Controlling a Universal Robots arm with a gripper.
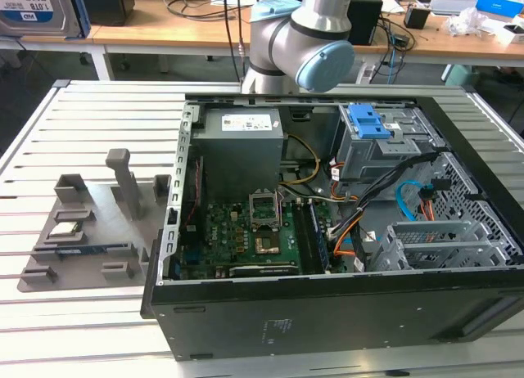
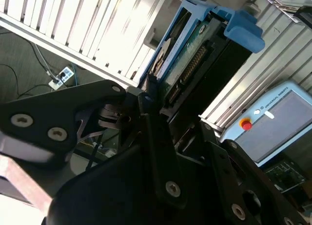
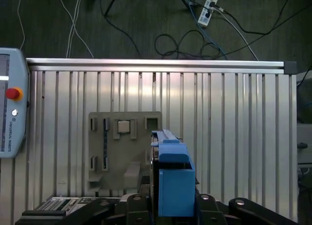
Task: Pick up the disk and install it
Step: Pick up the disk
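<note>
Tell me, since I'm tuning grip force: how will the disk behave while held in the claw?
The disk is probably stiff: a boxy body in a blue plastic frame. Its bare circuit board faces out, so it is likely fragile to knocks. The claw grips it near one end, so its weight may lever it.

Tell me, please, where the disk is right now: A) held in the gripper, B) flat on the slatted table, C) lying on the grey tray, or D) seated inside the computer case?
A: in both wrist views the gripper clamps the disk by its blue frame, up off the slatted table.
</note>
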